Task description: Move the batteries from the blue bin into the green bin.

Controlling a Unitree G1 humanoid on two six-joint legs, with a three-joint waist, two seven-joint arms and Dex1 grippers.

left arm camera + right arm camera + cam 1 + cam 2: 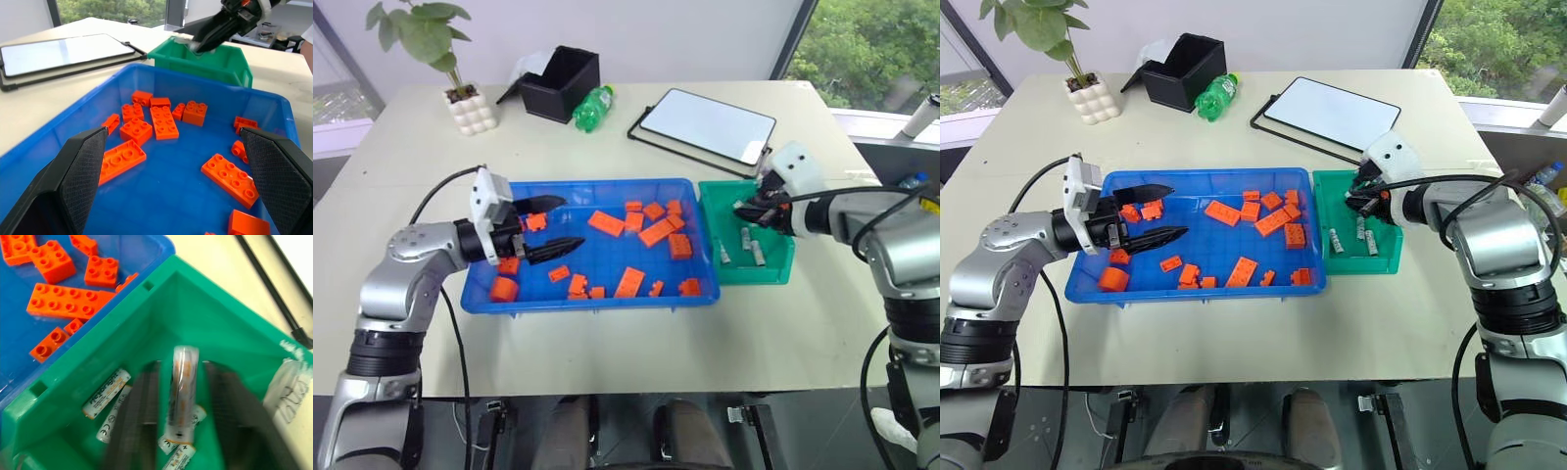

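Observation:
The blue bin [700, 235] lies mid-table and holds several orange blocks [658, 232]. Against its right side stands the green bin [781, 266], with batteries [757, 253] lying on its floor. My right gripper [744, 209] hangs over the green bin's far end. In the right wrist view its blurred fingers [146, 401] stand apart on either side of one battery [182, 391], with a gap on each side, above several other batteries [105, 392]. My left gripper [553, 225] is open and empty, level over the left part of the blue bin, with its fingers [83, 176] above the blocks.
At the back of the table are a potted plant [470, 108], a black open box [560, 83], a green bottle [593, 108] and a flat white tablet on a black frame [708, 124]. Bare tabletop lies in front of both bins.

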